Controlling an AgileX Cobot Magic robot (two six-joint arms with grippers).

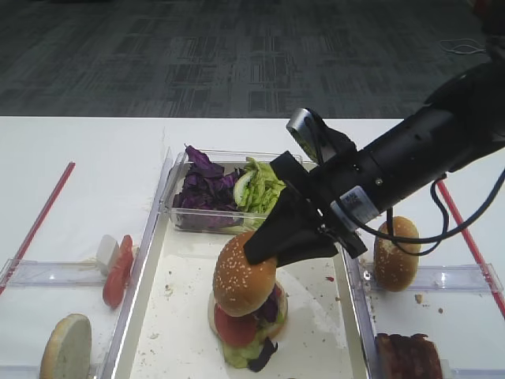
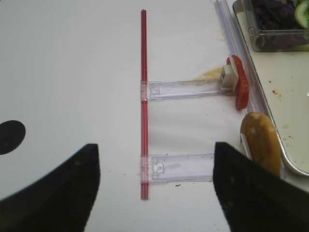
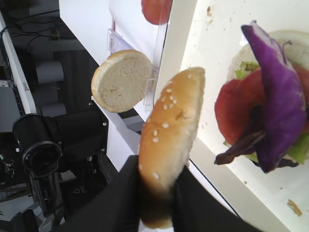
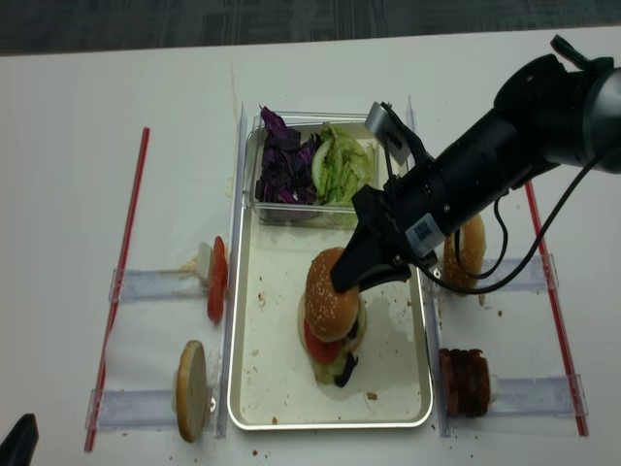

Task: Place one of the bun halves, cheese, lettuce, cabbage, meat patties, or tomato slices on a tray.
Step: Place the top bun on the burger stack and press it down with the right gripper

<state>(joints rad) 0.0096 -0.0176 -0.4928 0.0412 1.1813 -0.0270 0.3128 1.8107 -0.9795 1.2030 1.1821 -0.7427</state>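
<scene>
Bun top (image 1: 243,278), sesame-seeded, is pinched by its edge between the fingers of the right gripper (image 1: 272,245) and sits tilted over the stack of tomato, lettuce and purple cabbage on the tray (image 1: 181,316). A clear box (image 1: 177,201) of cabbage and lettuce stands at the tray's far end. Left gripper (image 2: 154,188) hovers off the tray's left side, fingers spread, holding nothing.
</scene>
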